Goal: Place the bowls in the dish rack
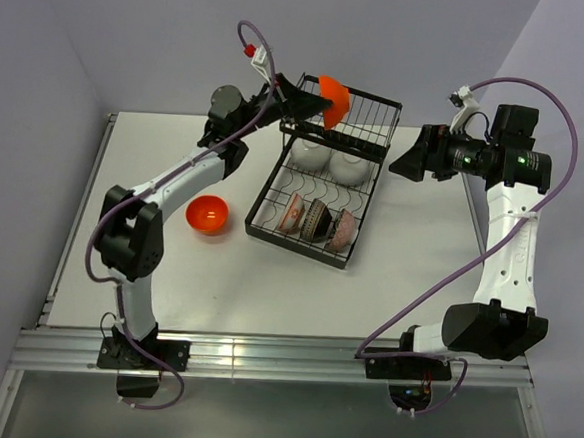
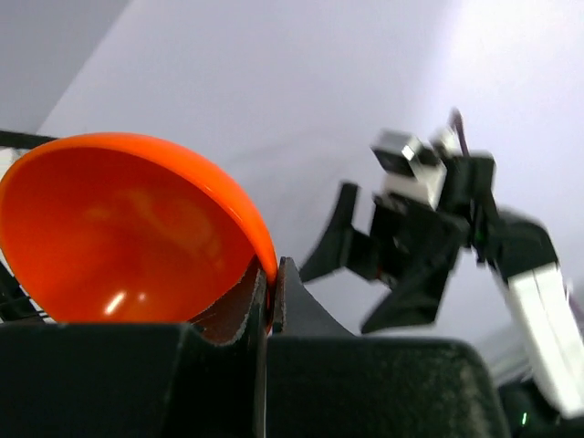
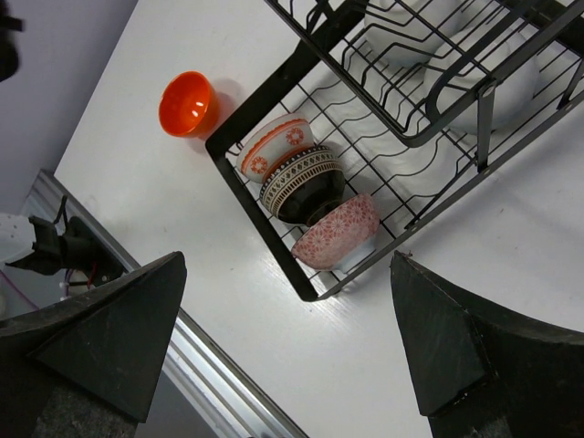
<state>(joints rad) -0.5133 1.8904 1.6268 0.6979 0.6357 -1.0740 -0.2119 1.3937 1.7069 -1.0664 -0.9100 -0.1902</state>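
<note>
With the left fingers (image 2: 301,310) clamped on the rim of the orange bowl (image 1: 333,97), high over the far raised tier of the rack (image 1: 267,189), lower it slowly until it seats before releasing; the right fingers (image 3: 100,338) hang spread wide, off to the right.

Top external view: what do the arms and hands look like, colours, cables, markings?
Both the left arm and right arm have white link shells with black joint housings. A purple cable loops along each. The left hand and right hand are black with broad wedge-shaped fingers. A green light glows near the right wrist.
</note>
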